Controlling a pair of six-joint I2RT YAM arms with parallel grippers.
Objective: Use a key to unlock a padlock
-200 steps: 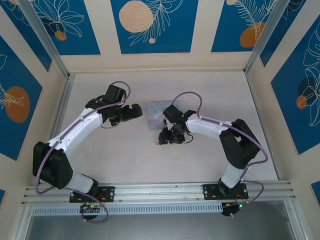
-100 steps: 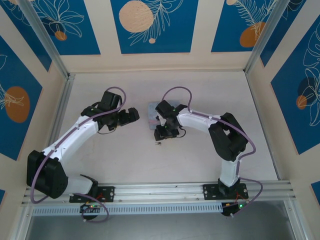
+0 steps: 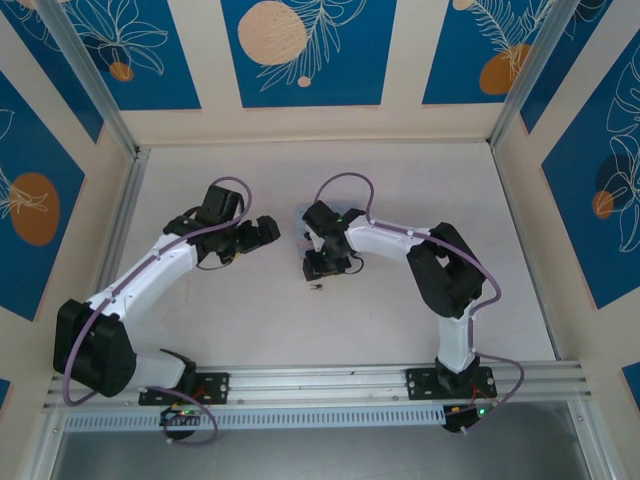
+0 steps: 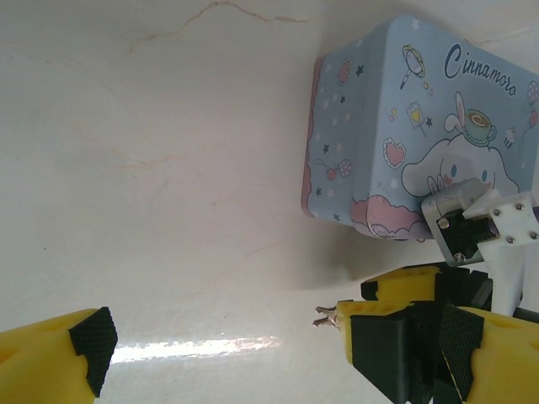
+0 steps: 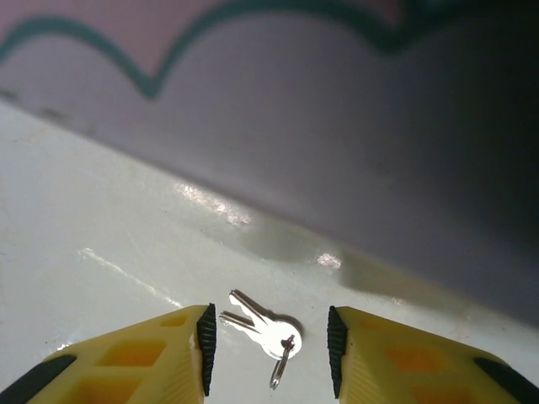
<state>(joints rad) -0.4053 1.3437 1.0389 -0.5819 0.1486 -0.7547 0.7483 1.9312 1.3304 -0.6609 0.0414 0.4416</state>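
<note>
The key [image 5: 263,326] is a pair of tiny silver keys on a small ring, lying flat on the white table just in front of the pale blue tin [image 5: 337,126]. My right gripper [image 5: 268,338] is down just behind them, open, with one yellow finger on each side and a gap to both pads. In the top view the right gripper [image 3: 316,270] sits at the tin's near edge, with the key [image 3: 316,287] a dark speck beside it. In the left wrist view the key tips [image 4: 324,317] poke out past the right gripper [image 4: 370,301]. My left gripper [image 3: 268,230] stands open and empty. The padlock is out of view.
The tin [image 4: 421,126], with a white cartoon figure on its lid, lies flat mid-table behind the right gripper. Bare white table [image 3: 250,310] stretches in front of it and to its left. Patterned walls close in the back and both sides.
The right arm has swung left along the tin's near edge and its jaws have narrowed. The left arm shifted slightly and is still moving slowly.
</note>
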